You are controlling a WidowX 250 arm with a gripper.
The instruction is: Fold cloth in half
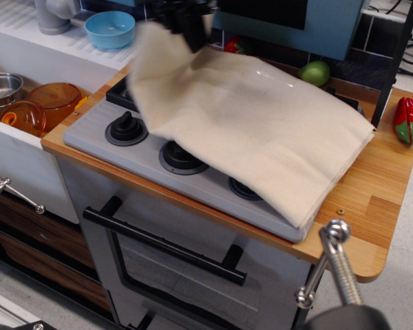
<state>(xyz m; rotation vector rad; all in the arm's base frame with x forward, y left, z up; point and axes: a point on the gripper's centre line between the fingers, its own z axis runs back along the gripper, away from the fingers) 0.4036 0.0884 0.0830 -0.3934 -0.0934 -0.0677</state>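
Note:
The cream cloth (pixel 261 130) lies over the grey toy stovetop (pixel 103 141), covering its middle and right part. Its far-left corner is lifted into the air and hangs blurred from my black gripper (pixel 193 31) at the top of the view. The gripper is shut on that corner, above the back left of the stovetop. The left part of the stovetop is uncovered, showing a black knob (pixel 126 128) and burners (pixel 179 157).
A sink at the left holds a steel pot (pixel 1 89) and orange plastic pieces (pixel 38 106). A blue bowl (pixel 110 29) stands at the back left. A green fruit (pixel 314 73) and red pepper (pixel 409 120) lie on the wooden counter (pixel 372 206). A metal clamp (pixel 334 268) stands in the foreground.

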